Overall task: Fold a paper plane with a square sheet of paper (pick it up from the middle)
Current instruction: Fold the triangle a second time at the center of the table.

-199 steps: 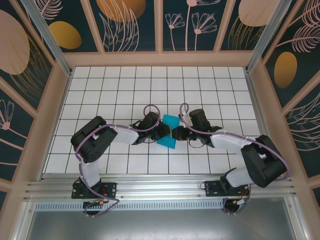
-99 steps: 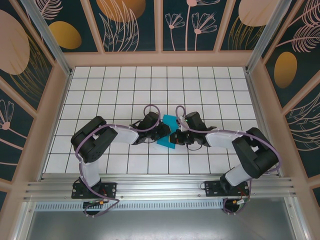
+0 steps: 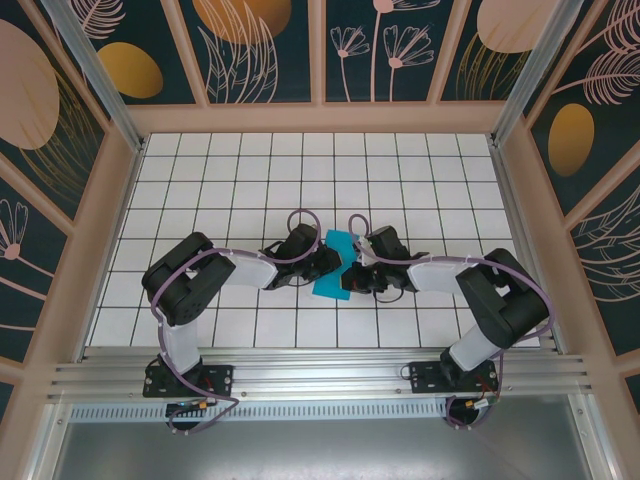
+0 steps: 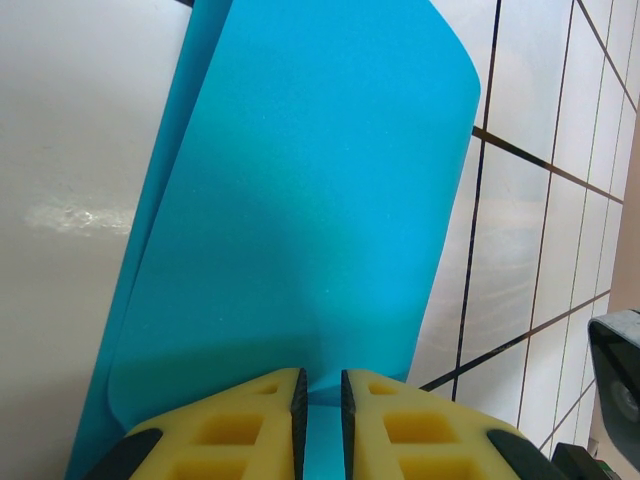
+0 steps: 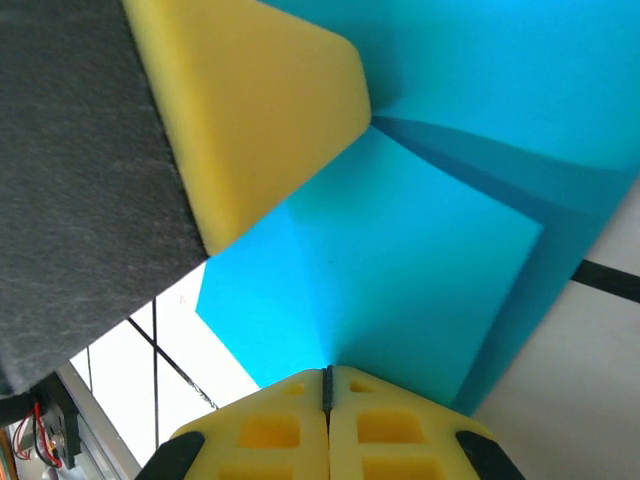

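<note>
counter (image 3: 200,180): white gridded tiles. I see no change since a second ago.
left arm (image 3: 200,280): reaches in from the left toward mid-counter, same pose as before.
right arm (image 3: 480,290): it has swung in. The elbow sits further left than a second ago, and the wrist is now tight against the paper.
square sheet of paper (image 3: 333,275): teal-blue and partly folded, at mid-counter between the two wrists. A second ago I saw two spread flaps from above. Now it looks about as wide as before.
left gripper (image 4: 320,385): yellow pads are nearly together, over the near edge of the sheet, with blue showing in the slit. No change.
right gripper (image 5: 327,385): pads are pressed fully together at the sheet's edge, where a crease runs up from the tips. I can't tell whether any paper is caught between them.
</note>
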Action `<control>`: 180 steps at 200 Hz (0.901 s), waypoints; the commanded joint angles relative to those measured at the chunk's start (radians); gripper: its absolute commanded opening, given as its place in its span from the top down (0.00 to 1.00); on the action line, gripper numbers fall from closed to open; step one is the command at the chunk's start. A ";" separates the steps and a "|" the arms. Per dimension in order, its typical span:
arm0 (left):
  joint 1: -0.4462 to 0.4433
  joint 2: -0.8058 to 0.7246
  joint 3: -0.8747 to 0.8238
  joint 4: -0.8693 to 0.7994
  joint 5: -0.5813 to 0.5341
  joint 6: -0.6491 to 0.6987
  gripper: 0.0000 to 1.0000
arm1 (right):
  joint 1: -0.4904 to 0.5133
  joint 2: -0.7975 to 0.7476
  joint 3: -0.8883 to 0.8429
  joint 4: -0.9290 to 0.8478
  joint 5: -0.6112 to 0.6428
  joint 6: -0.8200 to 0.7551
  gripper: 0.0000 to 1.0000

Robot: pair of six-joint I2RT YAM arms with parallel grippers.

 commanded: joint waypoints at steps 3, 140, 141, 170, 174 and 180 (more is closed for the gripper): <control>0.000 0.041 -0.028 -0.054 0.005 0.014 0.79 | 0.003 0.017 -0.010 -0.059 0.042 -0.029 0.94; 0.000 0.040 -0.026 -0.060 0.007 0.020 0.79 | 0.003 -0.055 0.051 -0.102 -0.016 0.019 0.91; 0.001 0.040 -0.026 -0.060 0.006 0.020 0.79 | 0.004 -0.053 0.051 -0.100 -0.019 0.021 0.91; 0.000 0.041 -0.024 -0.060 0.008 0.020 0.79 | 0.015 -0.012 0.060 -0.059 -0.045 0.070 0.89; 0.001 0.042 -0.024 -0.060 0.008 0.021 0.79 | 0.016 -0.007 0.063 -0.062 -0.040 0.074 0.89; 0.001 0.041 -0.024 -0.060 0.008 0.021 0.79 | 0.016 0.005 0.068 -0.074 -0.027 0.077 0.89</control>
